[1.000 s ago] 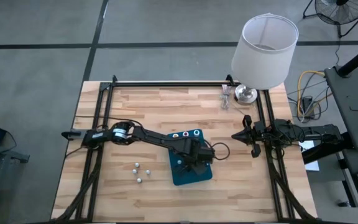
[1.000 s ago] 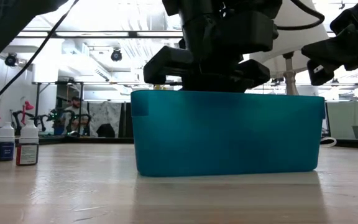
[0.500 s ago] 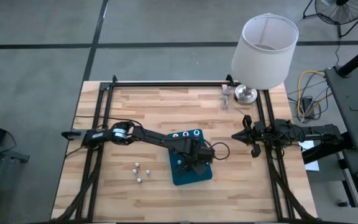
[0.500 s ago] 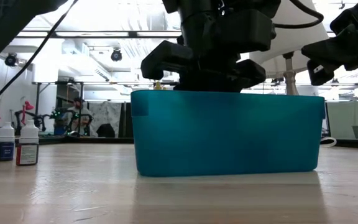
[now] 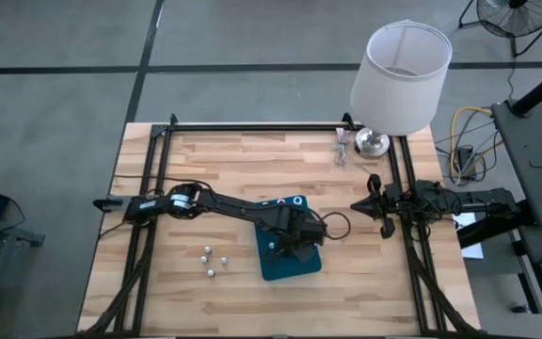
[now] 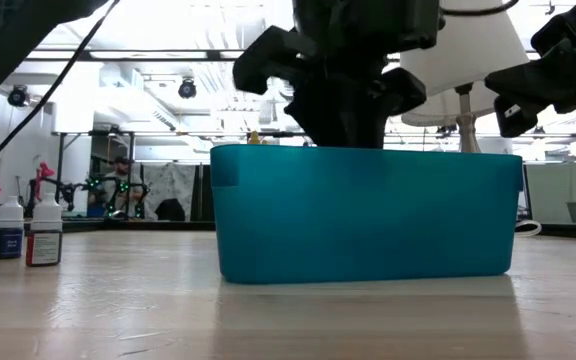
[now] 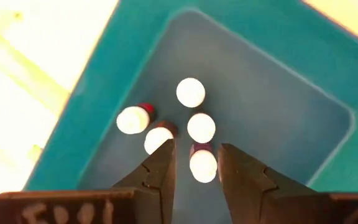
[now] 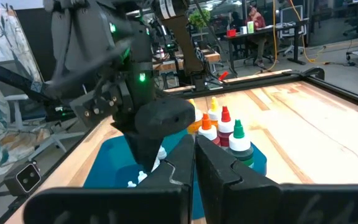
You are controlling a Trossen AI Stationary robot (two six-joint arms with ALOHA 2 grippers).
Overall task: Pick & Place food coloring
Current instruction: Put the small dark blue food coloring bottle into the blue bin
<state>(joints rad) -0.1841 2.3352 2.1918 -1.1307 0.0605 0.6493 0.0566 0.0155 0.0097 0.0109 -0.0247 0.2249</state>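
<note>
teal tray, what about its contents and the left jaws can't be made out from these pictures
- Low view: the teal tray has an opaque wall that hides all but one yellow-orange tip of the bottles inside, and the left gripper's tip.
- High view: the left gripper and its arm cover much of the tray; the bottles are too small to count.
- Left wrist view: five white-capped bottles show from above only, so their liquid colours are unclear. Whether the jaws touch the bottle between them is unclear too.

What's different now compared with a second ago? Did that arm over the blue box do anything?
The left claw has lifted upward out of the teal tray, with a white-capped bottle standing between its fingers; whether it grips the bottle is unclear. The tray, the bottles standing beside it and the right claw at the table's edge stayed put.
</note>
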